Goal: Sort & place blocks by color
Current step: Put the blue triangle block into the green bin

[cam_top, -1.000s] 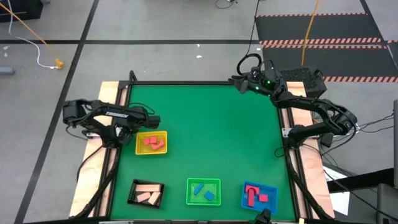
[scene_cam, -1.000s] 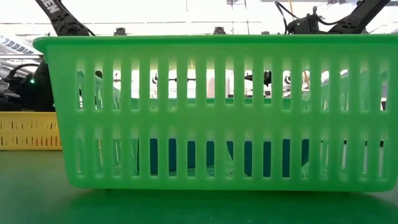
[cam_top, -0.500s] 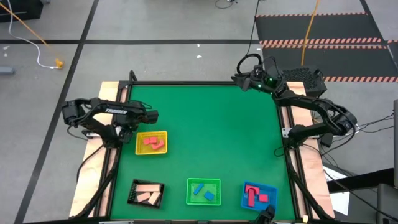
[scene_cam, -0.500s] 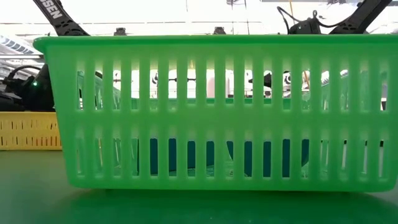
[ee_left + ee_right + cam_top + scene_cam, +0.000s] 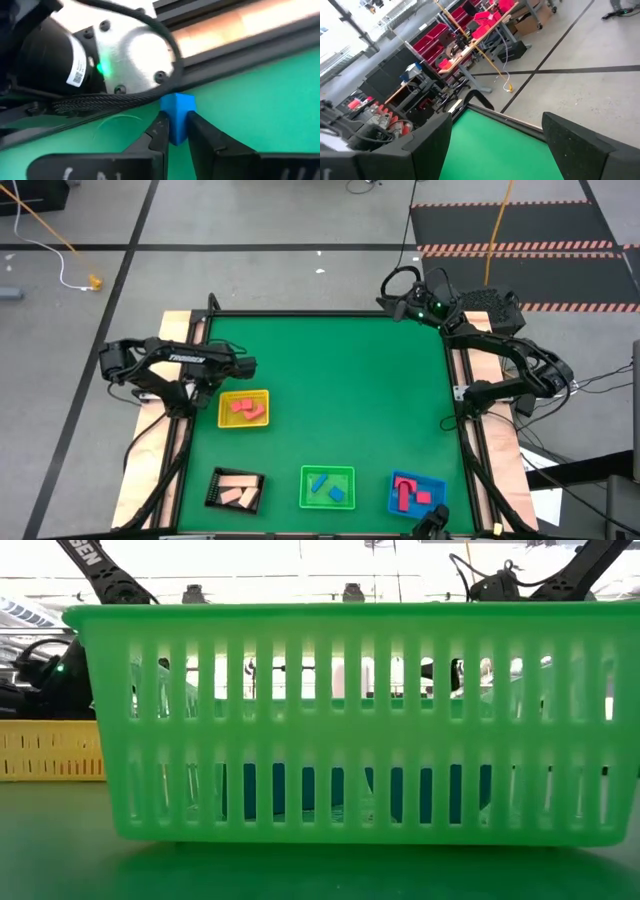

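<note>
Left hand (image 5: 174,131): newly closed on a blue block (image 5: 177,116) at the bench's (image 5: 330,390) left edge. Green tray (image 5: 327,487) likely next. Right hand (image 5: 495,145): open, parked at far-right corner.

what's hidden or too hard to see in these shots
- Low view: the slotted green tray fills the frame and blocks the table behind it; blue shapes show through its lower slots.
- High view: the left gripper is too small to show the small blue cube it pinches; only the left wrist view shows it.
- High view: the pale wooden blocks in the black tray are too small to count.
</note>
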### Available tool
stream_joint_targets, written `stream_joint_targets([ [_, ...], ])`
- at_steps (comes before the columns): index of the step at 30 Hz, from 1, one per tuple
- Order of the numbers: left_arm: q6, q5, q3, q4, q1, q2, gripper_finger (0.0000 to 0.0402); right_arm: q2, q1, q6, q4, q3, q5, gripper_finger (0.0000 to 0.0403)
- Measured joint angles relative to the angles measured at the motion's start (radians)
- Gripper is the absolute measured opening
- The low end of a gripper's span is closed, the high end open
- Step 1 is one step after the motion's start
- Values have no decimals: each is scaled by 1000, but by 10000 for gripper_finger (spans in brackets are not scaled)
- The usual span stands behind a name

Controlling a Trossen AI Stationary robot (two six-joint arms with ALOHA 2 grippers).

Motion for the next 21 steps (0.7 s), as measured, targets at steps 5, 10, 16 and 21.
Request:
stream_joint_targets([
  [5, 144, -77, 67, 78, -5, 0, 39, 0, 0, 0, 9, 0, 9, 302],
  [10, 290, -194, 110, 214, -9, 2, 26, 0, 0, -1, 9, 0, 10, 302],
  [16, 534, -372, 123, 577, -7, 1, 8, 0, 1, 1, 7, 0, 11, 302],
  [21, 836, -368, 122, 940, 0, 1, 7, 0, 1, 37, 7, 0, 11, 302],
])
